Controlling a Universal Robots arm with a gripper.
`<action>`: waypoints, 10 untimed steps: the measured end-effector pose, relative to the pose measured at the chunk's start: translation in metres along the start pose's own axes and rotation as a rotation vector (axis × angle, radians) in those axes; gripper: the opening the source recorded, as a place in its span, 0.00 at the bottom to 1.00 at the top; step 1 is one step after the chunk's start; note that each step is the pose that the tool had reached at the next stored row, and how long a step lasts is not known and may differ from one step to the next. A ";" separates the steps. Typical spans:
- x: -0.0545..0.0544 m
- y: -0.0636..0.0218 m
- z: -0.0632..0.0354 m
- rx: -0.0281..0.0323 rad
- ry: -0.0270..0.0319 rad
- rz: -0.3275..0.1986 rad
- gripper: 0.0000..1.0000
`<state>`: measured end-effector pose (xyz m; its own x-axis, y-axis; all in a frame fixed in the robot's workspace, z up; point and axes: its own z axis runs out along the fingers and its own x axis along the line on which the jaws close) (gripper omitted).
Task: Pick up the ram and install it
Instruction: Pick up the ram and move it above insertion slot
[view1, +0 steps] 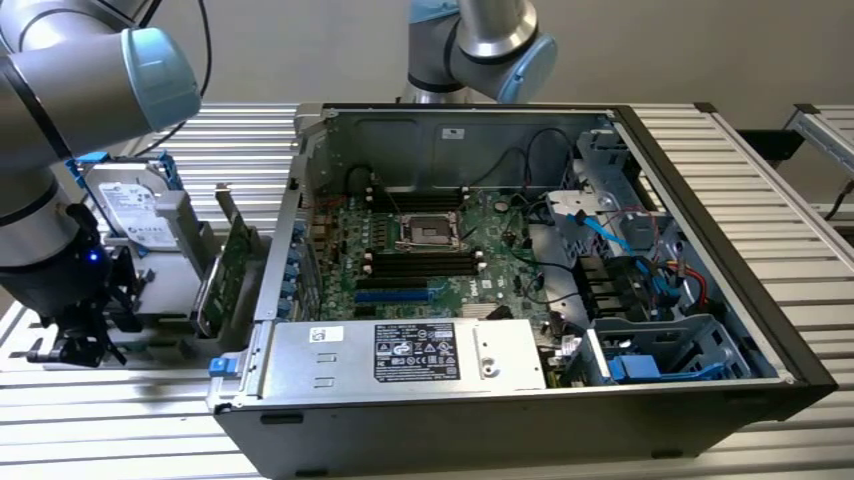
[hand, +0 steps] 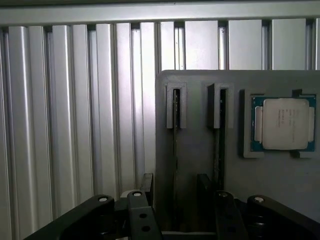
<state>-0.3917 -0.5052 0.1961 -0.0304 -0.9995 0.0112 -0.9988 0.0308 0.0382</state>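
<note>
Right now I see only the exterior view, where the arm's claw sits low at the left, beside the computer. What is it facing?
Observer: A grey tray with two narrow slots; the open gripper lines up with one of them.
Operator: Is anything in the slots?
Observer: A thin dark edge stands in each, probably ram seen edge-on.
Operator: Anything else there?
Observer: A silver processor chip lies flat in its own recess beside the slots.
</note>
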 end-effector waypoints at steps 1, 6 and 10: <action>0.000 -0.0001 0.0003 0.0001 -0.0001 0.000 0.48; 0.000 -0.0012 0.0009 0.0002 -0.0003 0.000 0.48; 0.000 -0.0015 0.0011 0.0001 -0.0001 0.000 0.46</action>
<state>-0.3903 -0.5057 0.1949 -0.0303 -0.9995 0.0112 -0.9988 0.0307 0.0381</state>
